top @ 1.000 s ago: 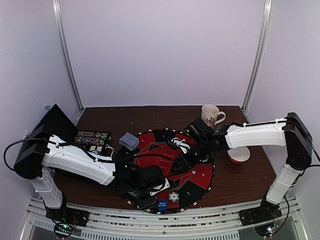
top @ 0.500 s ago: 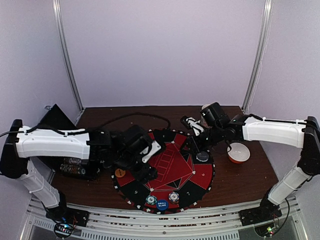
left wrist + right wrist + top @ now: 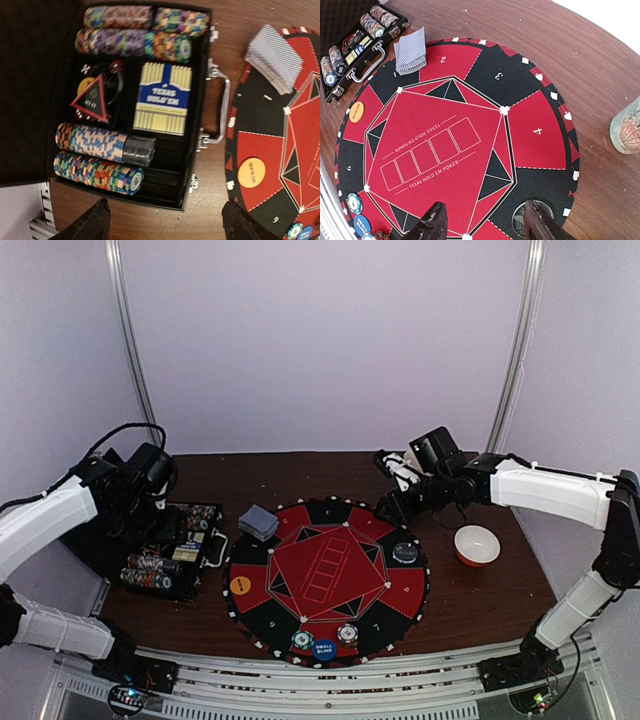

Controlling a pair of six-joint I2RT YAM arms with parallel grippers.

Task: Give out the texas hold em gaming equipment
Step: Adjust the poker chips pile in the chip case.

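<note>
Black fingers of the left pincer (image 3: 165, 207) stand wide apart with nothing between them, hanging over the near rim of the open case (image 3: 197, 150). Straight ahead of them lie the poker chips (image 3: 97, 172): ridged, multicoloured discs packed edge-up into rows like rolled coins. Each row's long axis runs across the wrist view, roughly parallel to the line from one finger to the other. As I judge it, the coming move turns on this. Closing along a row would pinch a short stack from its end, while closing across it would call for a turn of the wrist. Between the rows sits a blue-and-cream card box (image 3: 162, 97). The case is hard and black, its metal handle facing the mat (image 3: 445, 135), a flat round of red and black wedges on the brown wooden bench (image 3: 580, 40).

The right pincer (image 3: 486, 207) is likewise spread and empty, above the mat's right side with the dark button (image 3: 519, 220) just under it. It is well apart from the case, so the left arm is plainly nearer the chips. On the mat lie the deck (image 3: 275, 57), grey-blue backs up, at the edge nearest the case, the orange button (image 3: 251, 171), and the blue button (image 3: 324, 648) with two chips beside it. The mug (image 3: 627, 127) and bowl (image 3: 477, 543) stand off the mat.
</note>
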